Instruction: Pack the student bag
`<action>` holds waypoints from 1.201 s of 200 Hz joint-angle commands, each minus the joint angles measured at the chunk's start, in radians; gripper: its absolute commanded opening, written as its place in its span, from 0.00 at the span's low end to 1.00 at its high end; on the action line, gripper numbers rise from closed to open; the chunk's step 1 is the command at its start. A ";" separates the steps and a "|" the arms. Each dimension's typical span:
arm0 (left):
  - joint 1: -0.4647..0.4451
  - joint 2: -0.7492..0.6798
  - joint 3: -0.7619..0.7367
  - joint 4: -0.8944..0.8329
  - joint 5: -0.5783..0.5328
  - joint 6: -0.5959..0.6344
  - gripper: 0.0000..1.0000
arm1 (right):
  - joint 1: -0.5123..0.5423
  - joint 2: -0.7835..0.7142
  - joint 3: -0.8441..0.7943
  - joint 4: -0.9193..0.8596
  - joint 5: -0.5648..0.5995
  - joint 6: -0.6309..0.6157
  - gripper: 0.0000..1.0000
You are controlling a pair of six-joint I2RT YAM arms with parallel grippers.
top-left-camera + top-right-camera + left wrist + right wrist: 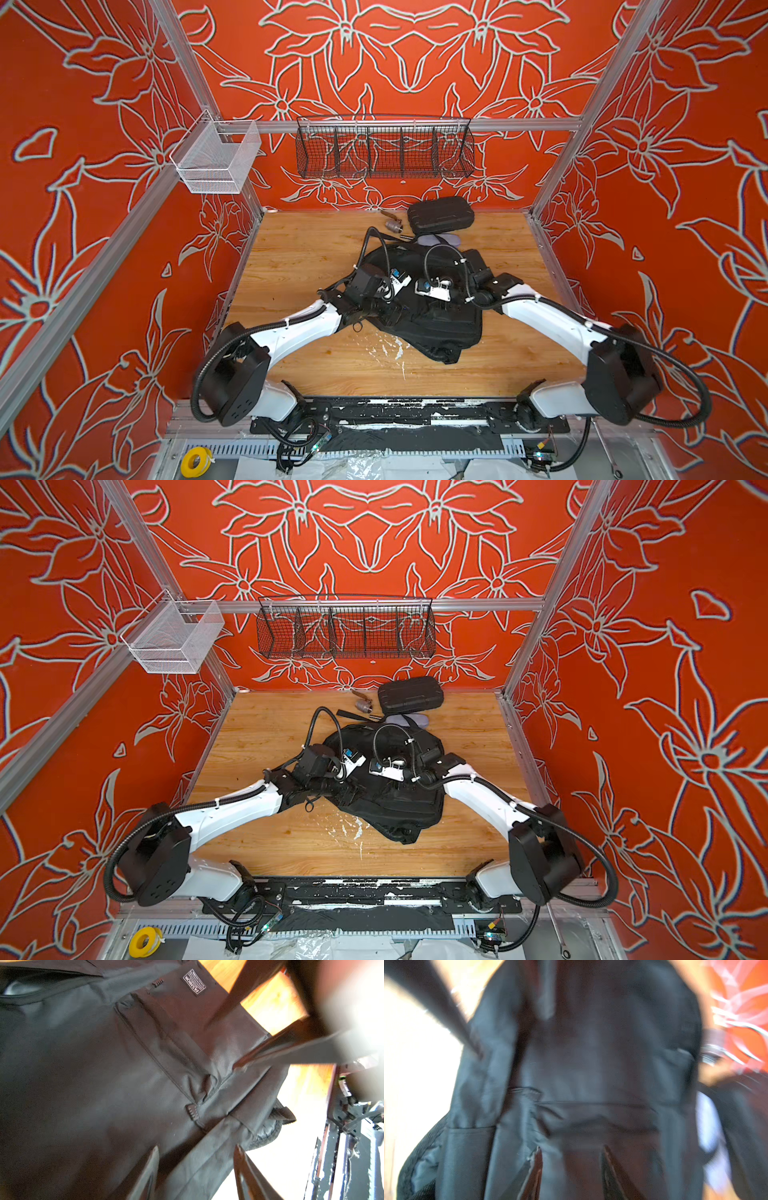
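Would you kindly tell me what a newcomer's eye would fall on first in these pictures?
The orange-red walls with large pale flower outlines surround everything. At the middle of the wooden table lies the black student bag, with the left pincer and right pincer open over it. A black ribbed case sits at the far edge.

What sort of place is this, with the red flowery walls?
Likely a robot test booth: an aluminium frame carries the printed walls, and a left arm and right arm are mounted at a wooden tabletop.
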 commanded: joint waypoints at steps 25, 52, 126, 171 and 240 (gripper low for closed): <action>-0.057 0.156 0.149 -0.187 -0.080 -0.029 0.59 | -0.005 -0.098 0.045 -0.041 0.168 0.688 0.36; -0.096 0.243 0.225 -0.260 -0.150 -0.061 0.58 | -0.005 -0.110 0.047 -0.082 0.174 1.041 0.36; -0.159 0.426 0.392 -0.390 -0.271 -0.169 0.52 | 0.059 -0.077 -0.162 0.082 0.194 1.392 0.26; -0.171 0.510 0.462 -0.441 -0.329 -0.218 0.47 | 0.096 -0.129 -0.333 0.239 0.278 1.565 0.19; -0.173 0.564 0.493 -0.499 -0.332 -0.242 0.28 | 0.126 -0.050 -0.385 0.250 0.247 1.596 0.19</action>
